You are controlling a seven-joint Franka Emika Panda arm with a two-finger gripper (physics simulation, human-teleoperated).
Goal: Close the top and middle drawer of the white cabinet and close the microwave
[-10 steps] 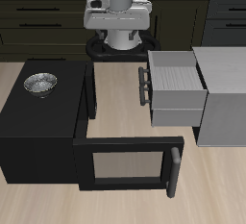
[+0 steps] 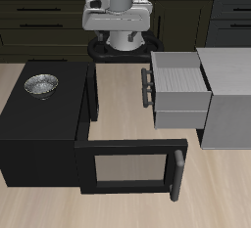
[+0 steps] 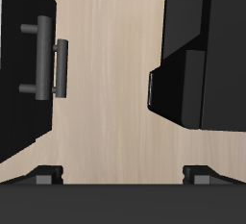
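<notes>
Jaws spread wide and empty above bare desk (image 3: 110, 93). Drawer handle (image 3: 61, 66) to one side, microwave (image 3: 207, 50) opposite, probably lining up a push.

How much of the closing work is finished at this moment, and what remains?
Nothing looks done yet. The top drawer and the middle drawer are pulled out of the white cabinet, and the microwave door hangs wide open. The claw is open, holding nothing and touching nothing. All three closings remain.
</notes>
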